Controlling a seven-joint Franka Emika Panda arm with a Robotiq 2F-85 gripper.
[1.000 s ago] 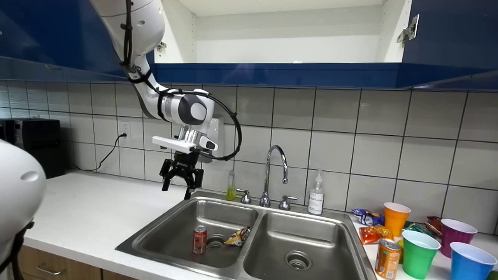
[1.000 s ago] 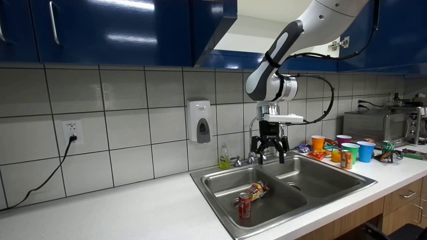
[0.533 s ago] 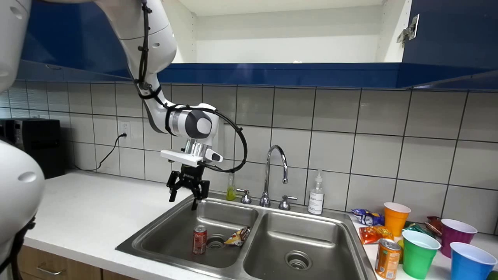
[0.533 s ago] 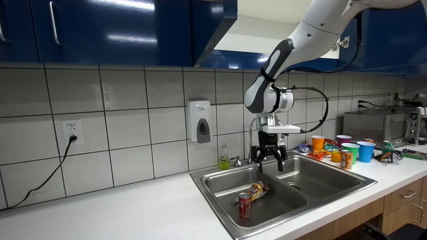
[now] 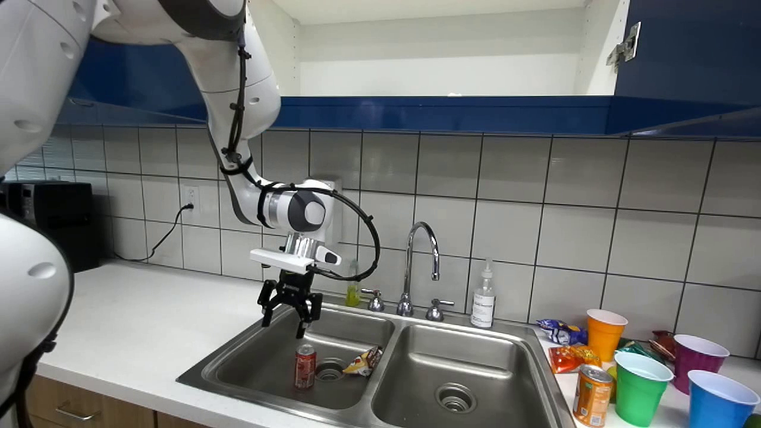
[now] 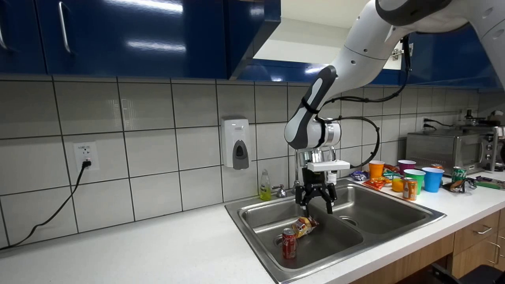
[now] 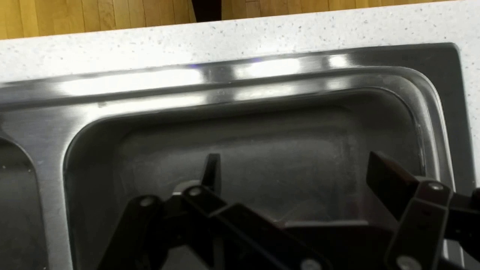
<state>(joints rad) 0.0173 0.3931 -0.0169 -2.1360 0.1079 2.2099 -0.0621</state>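
My gripper [image 5: 283, 327] is open and empty, pointing down over the sink basin that holds a can and a snack bag. It also shows in an exterior view [image 6: 317, 211]. In the wrist view its fingers [image 7: 294, 163] stand wide apart with bare basin floor between them. A red soda can [image 5: 305, 367] [image 6: 289, 244] stands upright in that basin by the drain, lower than the fingertips and apart from them. A yellow and brown snack bag [image 5: 364, 361] [image 6: 303, 227] lies beside it. Can and bag are not clearly visible in the wrist view; the gripper body covers its lower part.
The metal sink [image 5: 380, 380] has a raised divider. A faucet [image 5: 410, 270], a yellow-green bottle [image 6: 265, 187] and a pump bottle [image 5: 484, 300] stand behind it. Coloured cups [image 5: 642, 380], an orange can [image 5: 592, 395] and snack bags crowd the counter beside it. A cabinet [image 5: 440, 113] hangs above.
My gripper has moved down toward the basin and the can, shifting slightly sideways. Its fingers stayed open. The can and the snack bag have not moved.
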